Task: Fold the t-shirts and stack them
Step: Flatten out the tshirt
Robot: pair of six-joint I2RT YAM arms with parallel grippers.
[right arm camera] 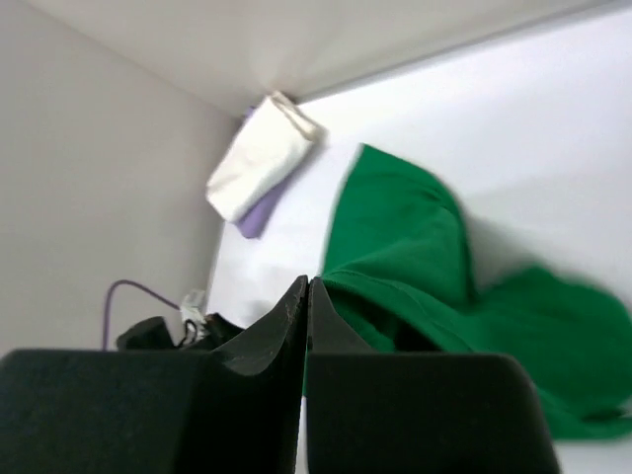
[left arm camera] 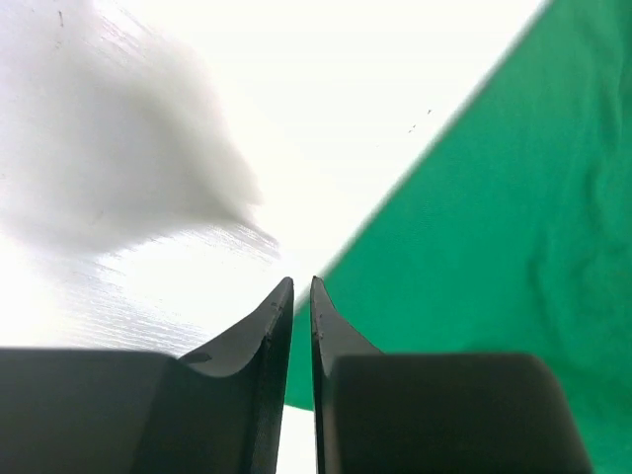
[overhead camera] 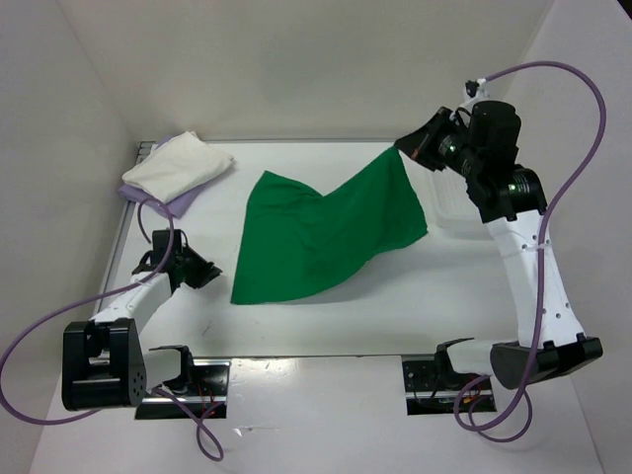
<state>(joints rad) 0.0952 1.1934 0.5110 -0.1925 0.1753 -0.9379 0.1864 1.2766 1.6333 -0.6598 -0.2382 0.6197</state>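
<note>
The green t-shirt (overhead camera: pixel 306 242) lies spread over the middle of the table, and its far right corner is pulled up off the surface. My right gripper (overhead camera: pixel 400 150) is shut on that corner. In the right wrist view the green cloth (right arm camera: pixel 415 247) hangs from the closed tips of that gripper (right arm camera: pixel 307 281). A folded white t-shirt (overhead camera: pixel 178 166) rests on the lavender t-shirt (overhead camera: pixel 163 202) at the back left. My left gripper (overhead camera: pixel 215 276) sits low, just left of the green shirt's near left edge. In the left wrist view its jaws (left arm camera: pixel 302 281) are nearly together, with only a thin slit and no cloth between them. The green cloth (left arm camera: pixel 513 227) lies beyond them.
White walls enclose the table at the back and on both sides. A pale plastic container (overhead camera: pixel 449 212) stands beside the right arm. Purple cables loop from both arm bases along the near edge.
</note>
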